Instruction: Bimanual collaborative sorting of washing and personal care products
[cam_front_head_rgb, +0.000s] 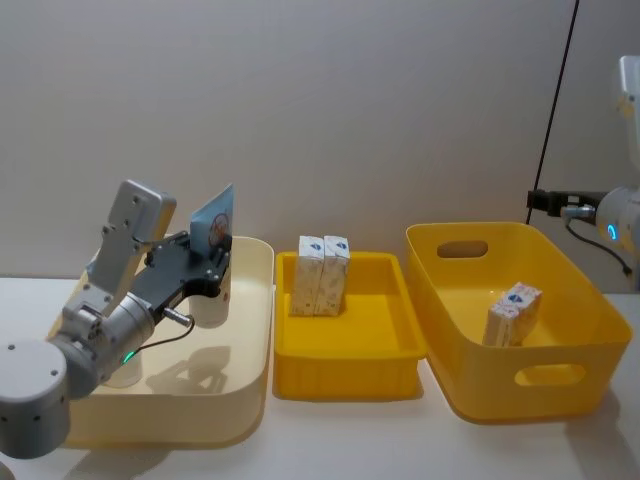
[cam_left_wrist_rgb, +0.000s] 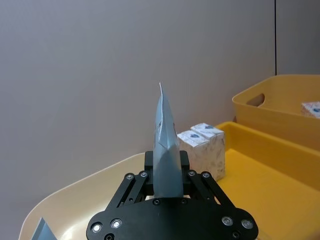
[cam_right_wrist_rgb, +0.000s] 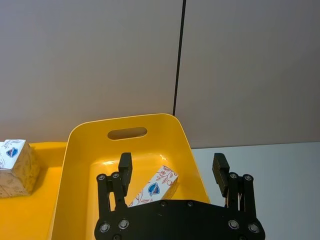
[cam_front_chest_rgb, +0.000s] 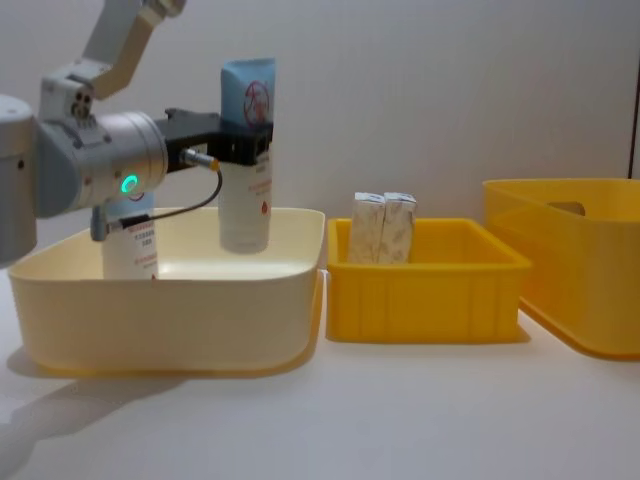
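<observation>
**Soft, bright overhead lighting with faint shadows.**
The left gripper (cam_front_head_rgb: 214, 258) and its tube (cam_front_head_rgb: 212, 222) cast a pale shadow, falling toward the robot, on the floor of the cream tub (cam_front_head_rgb: 252, 330). Thin, darker shadows edge the tubs on the white table (cam_front_chest_rgb: 420, 420). A mild sheen marks the yellow tub (cam_right_wrist_rgb: 82, 150). The wall is evenly lit.

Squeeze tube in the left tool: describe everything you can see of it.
The squeeze tube looks like soft plastic: white body, flat crimped pale-blue end bearing a red circle logo, small red print lower down. It is upright, crimped end up, rounded cap end down inside the cream tub. The left tool is shut on it at the blue end. Whether its cap touches the tub floor cannot be told.
</observation>
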